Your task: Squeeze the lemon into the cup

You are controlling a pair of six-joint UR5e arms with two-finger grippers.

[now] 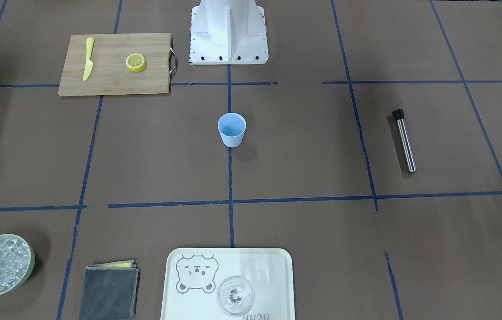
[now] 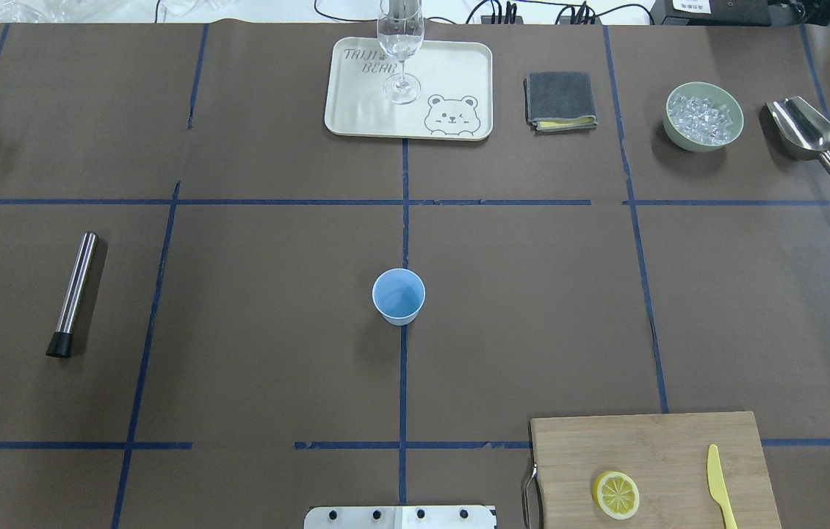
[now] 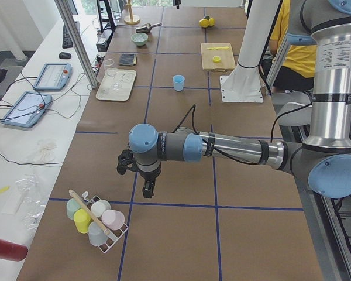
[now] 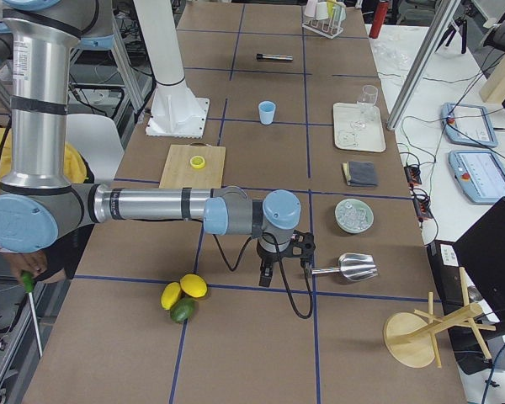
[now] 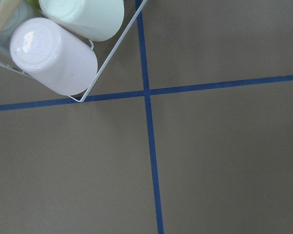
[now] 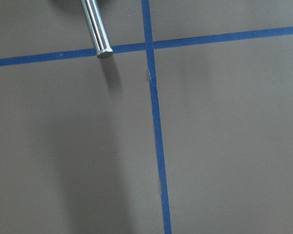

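My brown table (image 2: 261, 308), ruled with blue tape lines (image 2: 402, 382), carries the plain light-blue cup (image 2: 399, 296). On my side of the cup, the pale wooden board (image 2: 665, 448) bears the yellow lemon (image 2: 615, 494), its face spoked and pale-rimmed, and a yellow knife (image 2: 715, 477). Beyond the cup: a cream tray (image 2: 356, 110) printed with a grey bear, a grey cloth (image 2: 559, 95) edged yellow, a pale green bowl (image 2: 678, 137).

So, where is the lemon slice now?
In the overhead view the lemon slice lies on the wooden cutting board, on the robot's right, left of the yellow knife.
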